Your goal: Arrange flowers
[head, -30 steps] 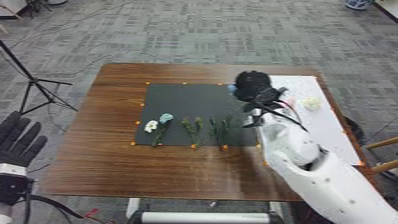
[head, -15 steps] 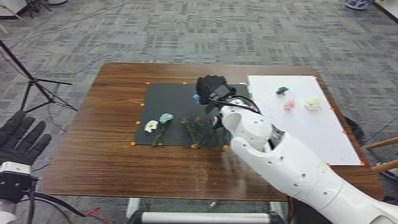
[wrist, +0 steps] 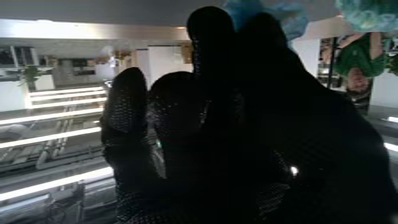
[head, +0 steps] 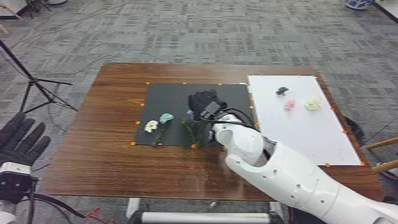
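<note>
Since the earlier frame, the right hand (head: pixel 206 101) has shifted left and toward the robot over the black mat (head: pixel 169 95), carrying the blue flower head (wrist: pixel 291 15). At far left, the left hand (head: pixel 19 139) is open, fingers apart, beside the table (head: pixel 98 165). On the mat, left to right: the white flower (head: pixel 151 126), the pale blue-green flower (head: pixel 166 118) just beside it, then green stems (head: pixel 191 132). Current step, as judged: placement of the blue flower head at the top of a stem. The head lies at the right hand's fingertips, pinched between them. Next: align head with stem, lower, release without dragging. At right, on the white sheet (head: pixel 306 135): a dark flower (head: pixel 282 91), a pink flower (head: pixel 289 105) and a cream flower (head: pixel 313 104).
</note>
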### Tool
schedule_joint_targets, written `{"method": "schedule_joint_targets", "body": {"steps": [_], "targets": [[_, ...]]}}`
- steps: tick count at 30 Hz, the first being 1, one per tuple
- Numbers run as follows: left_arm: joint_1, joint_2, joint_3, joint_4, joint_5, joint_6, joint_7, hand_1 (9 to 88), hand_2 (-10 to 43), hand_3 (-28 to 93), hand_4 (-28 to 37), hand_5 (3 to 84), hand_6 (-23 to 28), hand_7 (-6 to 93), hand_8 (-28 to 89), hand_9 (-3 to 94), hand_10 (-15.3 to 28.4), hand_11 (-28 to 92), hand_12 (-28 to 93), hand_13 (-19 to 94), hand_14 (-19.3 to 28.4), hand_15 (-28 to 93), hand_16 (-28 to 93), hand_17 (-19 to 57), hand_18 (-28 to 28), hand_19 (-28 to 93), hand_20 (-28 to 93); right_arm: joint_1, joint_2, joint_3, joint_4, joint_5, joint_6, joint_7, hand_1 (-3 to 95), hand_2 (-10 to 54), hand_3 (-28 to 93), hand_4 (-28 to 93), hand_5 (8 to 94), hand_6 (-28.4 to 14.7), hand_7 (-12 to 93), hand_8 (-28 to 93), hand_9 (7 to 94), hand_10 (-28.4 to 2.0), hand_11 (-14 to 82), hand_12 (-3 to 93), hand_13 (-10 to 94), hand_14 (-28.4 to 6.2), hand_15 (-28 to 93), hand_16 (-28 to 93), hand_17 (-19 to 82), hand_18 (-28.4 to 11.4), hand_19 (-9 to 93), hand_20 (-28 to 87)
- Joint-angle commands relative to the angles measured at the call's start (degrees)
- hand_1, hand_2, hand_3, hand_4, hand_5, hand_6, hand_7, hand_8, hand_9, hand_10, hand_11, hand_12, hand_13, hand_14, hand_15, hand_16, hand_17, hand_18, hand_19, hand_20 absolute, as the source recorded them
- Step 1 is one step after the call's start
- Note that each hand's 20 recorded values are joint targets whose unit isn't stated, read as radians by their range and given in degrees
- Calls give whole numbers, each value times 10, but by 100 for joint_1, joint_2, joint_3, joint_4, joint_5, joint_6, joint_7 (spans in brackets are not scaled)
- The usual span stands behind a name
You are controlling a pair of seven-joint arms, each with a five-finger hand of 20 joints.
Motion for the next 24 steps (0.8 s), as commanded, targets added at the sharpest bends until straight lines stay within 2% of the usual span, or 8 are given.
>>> {"method": "schedule_joint_targets", "body": {"steps": [1, 4, 9, 12, 13, 19, 21, 24], "targets": [[-7, -12, -42, -13, -26, 52, -59, 237, 190, 692, -283, 350, 74, 102, -74, 295, 115, 140, 115, 210, 122, 218, -23, -35, 97, 166, 124, -98, -41, 161, -104, -84, -306, 263, 613, -95, 668, -283, 740, 2, 302, 1, 834, -77, 97, 412, 682, -87, 670, 428, 298, -238, 766, 412], [-8, -14, -65, -6, -42, 50, -57, 237, 190, 692, -283, 352, 75, 105, -74, 296, 115, 140, 114, 211, 122, 218, -25, -35, 97, 167, 123, -229, -52, 372, -287, -89, -871, 206, 619, -95, 665, -283, 719, -2, 273, -16, 807, -80, 83, 385, 666, -85, 662, 445, 288, -238, 762, 410], [-8, -13, -61, 4, -62, 45, -63, 235, 190, 695, -283, 352, 74, 107, -76, 295, 114, 141, 113, 211, 121, 219, -27, -35, 98, 168, 123, -307, -50, 402, -408, -19, -881, 265, 603, -95, 678, -283, 690, -2, 225, -35, 771, -86, 78, 348, 644, -81, 640, 454, 272, -239, 750, 405], [42, -12, -73, -8, -90, 36, -4, 235, 190, 696, -283, 352, 74, 107, -76, 295, 114, 141, 113, 211, 121, 220, -27, -35, 98, 168, 122, -308, -62, 432, -479, 24, -831, 281, 571, -95, 718, -283, 675, -2, 200, -108, 733, -98, 130, 297, 639, -83, 639, 449, 268, -242, 749, 401], [12, -9, -70, 0, -76, 43, -34, 235, 190, 696, -283, 352, 74, 107, -76, 295, 114, 141, 112, 212, 121, 221, -27, -35, 98, 169, 122, -338, -68, 482, -513, -19, -841, 286, 565, -95, 724, -283, 668, -2, 198, -127, 720, -104, 147, 277, 636, -85, 639, 446, 267, -242, 749, 399], [35, -3, -48, 2, -102, 14, 40, 234, 189, 697, -283, 351, 73, 108, -77, 295, 115, 141, 113, 212, 121, 221, -28, -36, 98, 170, 122, -420, -24, 735, -846, 66, -770, 359, 544, -95, 735, -283, 645, -14, 178, -129, 680, -126, 191, 204, 628, -88, 637, 427, 264, -244, 748, 394], [58, 2, -43, -10, -190, 4, 95, 234, 189, 697, -283, 350, 73, 108, -77, 295, 115, 141, 113, 212, 121, 221, -28, -36, 98, 170, 122, -475, -10, 866, -986, 101, -913, 366, 538, -95, 733, -283, 637, -19, 172, -128, 663, -132, 183, 185, 630, -88, 622, 411, 263, -244, 744, 389], [47, -22, -40, -5, -147, -9, 87, 235, 188, 698, -283, 348, 74, 107, -77, 295, 114, 141, 113, 212, 121, 221, -28, -36, 99, 170, 121, -616, -5, 1199, -1194, 152, -1186, 365, 529, -95, 731, -283, 619, -24, 159, -126, 644, -138, 163, 165, 631, -84, 586, 387, 261, -244, 735, 378]]}}
